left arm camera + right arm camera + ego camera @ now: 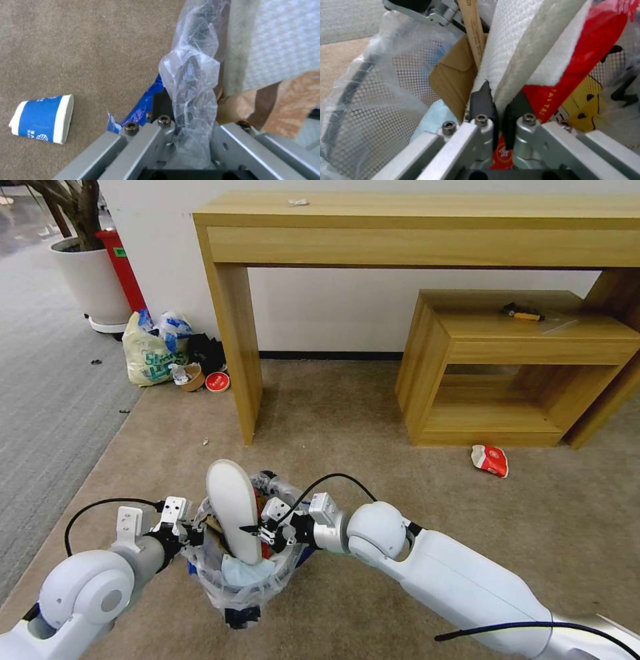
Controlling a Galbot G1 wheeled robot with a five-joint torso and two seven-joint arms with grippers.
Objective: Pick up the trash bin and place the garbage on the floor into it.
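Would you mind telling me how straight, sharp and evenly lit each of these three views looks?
Head view: the long wooden table bows from wide-angle distortion, light even. Left wrist view: the blue-white cup reads clearly, the bin's plastic liner shows glare. Right wrist view: close white insole looks soft.

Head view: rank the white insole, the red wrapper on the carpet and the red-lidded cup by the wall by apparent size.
1. White insole, largest, though it is nearest the camera.
2. Red wrapper.
3. Red-lidded cup, smallest, but farthest, so true size is unsure.
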